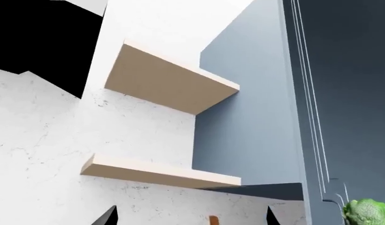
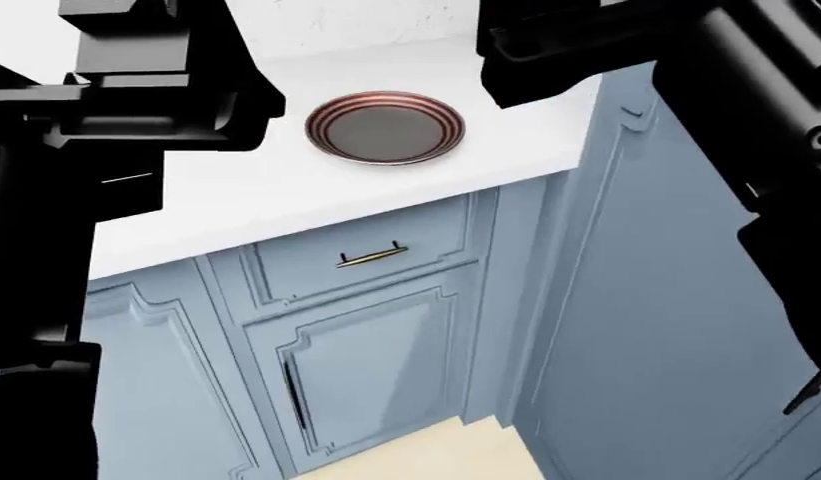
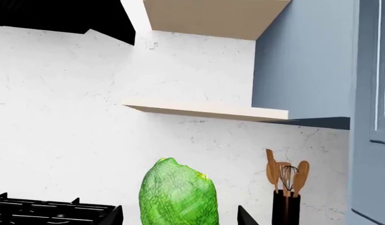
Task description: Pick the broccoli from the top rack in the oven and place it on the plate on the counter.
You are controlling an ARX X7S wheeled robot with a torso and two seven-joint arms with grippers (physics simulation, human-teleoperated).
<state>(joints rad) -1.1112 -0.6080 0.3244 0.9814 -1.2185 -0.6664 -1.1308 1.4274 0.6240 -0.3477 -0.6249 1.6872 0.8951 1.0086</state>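
The broccoli (image 3: pixel 178 197), a bumpy bright green lump, stands upright between the two dark fingertips of my right gripper (image 3: pixel 179 216), which is shut on it and holds it in the air in front of the white wall. It also shows at the edge of the left wrist view as the broccoli (image 1: pixel 368 212). My left gripper (image 1: pixel 191 218) is open with nothing between its fingers. The plate (image 2: pixel 385 127), with copper-red rings around a dark centre, lies bare on the white counter (image 2: pixel 250 195), between my two black arms. The oven and its top rack are out of view.
Two beige wall shelves (image 3: pixel 205 110) hang on the white wall beside a tall blue cabinet (image 3: pixel 305 61). A black holder with wooden spoons and a whisk (image 3: pixel 286 192) stands near it. Black stove grates (image 3: pixel 48 208) lie at the other side. Below the counter is a drawer with a brass handle (image 2: pixel 371 256).
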